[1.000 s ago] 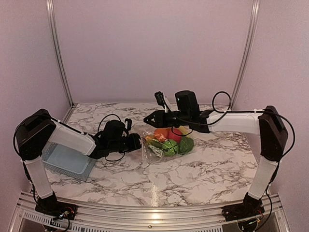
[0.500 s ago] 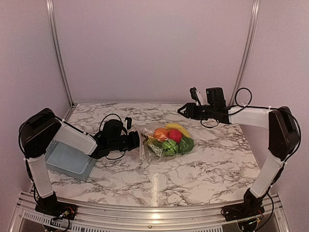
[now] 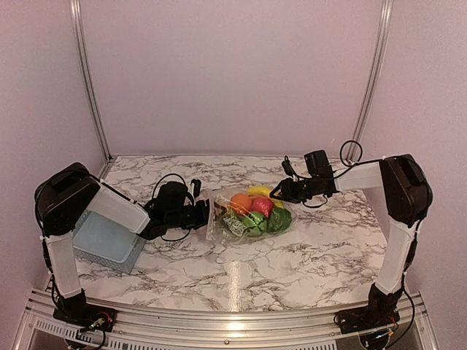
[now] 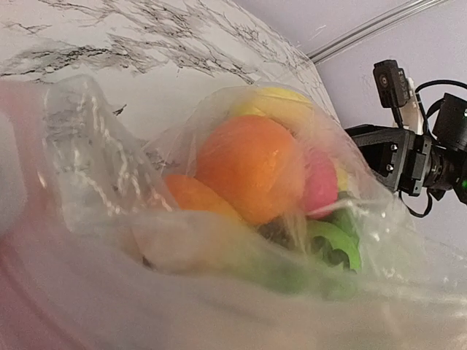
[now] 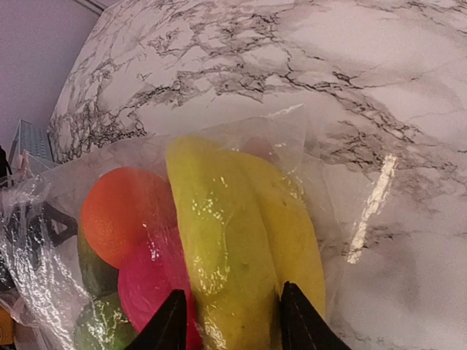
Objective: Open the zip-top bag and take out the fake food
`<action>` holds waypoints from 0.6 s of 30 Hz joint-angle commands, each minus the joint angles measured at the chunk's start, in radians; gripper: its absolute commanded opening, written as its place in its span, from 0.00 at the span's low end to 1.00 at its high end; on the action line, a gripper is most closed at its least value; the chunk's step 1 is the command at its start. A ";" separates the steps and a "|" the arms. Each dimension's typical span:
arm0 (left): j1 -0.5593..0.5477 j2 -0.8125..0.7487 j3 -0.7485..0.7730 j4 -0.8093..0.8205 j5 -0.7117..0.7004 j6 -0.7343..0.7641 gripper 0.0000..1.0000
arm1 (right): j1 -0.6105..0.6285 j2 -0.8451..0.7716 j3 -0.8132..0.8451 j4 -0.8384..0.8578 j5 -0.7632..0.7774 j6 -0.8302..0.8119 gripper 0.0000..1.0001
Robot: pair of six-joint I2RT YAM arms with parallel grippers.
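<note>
The zip-top bag [image 3: 221,221] lies mid-table, clear and crinkled, with the fake food inside: a yellow banana [image 3: 261,192], an orange ball [image 3: 241,202], a red fruit [image 3: 261,206] and green vegetables [image 3: 255,222]. My left gripper [image 3: 204,213] sits at the bag's left edge. In the left wrist view blurred plastic [image 4: 219,306] hides its fingers, and the orange ball [image 4: 252,168] shows behind it. My right gripper [image 3: 281,193] is low at the bag's back right end. Its black fingertips [image 5: 171,324] stand apart over the plastic, on either side of the banana [image 5: 233,233].
A light blue slatted basket [image 3: 109,244] lies at the left, under the left arm. The marble table [image 3: 292,270] ends at a metal rail in front. Pink walls with metal posts close the back and sides.
My right arm left its place above the bag, swung out to the back right, then came down at the bag's back right end. The left gripper stayed at the bag's left edge.
</note>
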 commanded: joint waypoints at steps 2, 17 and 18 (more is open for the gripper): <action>0.009 0.028 0.033 -0.023 0.013 0.024 0.69 | -0.001 -0.012 -0.014 0.054 -0.070 0.026 0.20; 0.015 0.007 0.044 -0.172 -0.038 0.039 0.72 | 0.026 -0.235 -0.257 0.269 -0.125 0.128 0.00; 0.015 0.002 0.043 -0.188 -0.047 0.045 0.72 | 0.026 -0.250 -0.276 0.280 -0.123 0.132 0.00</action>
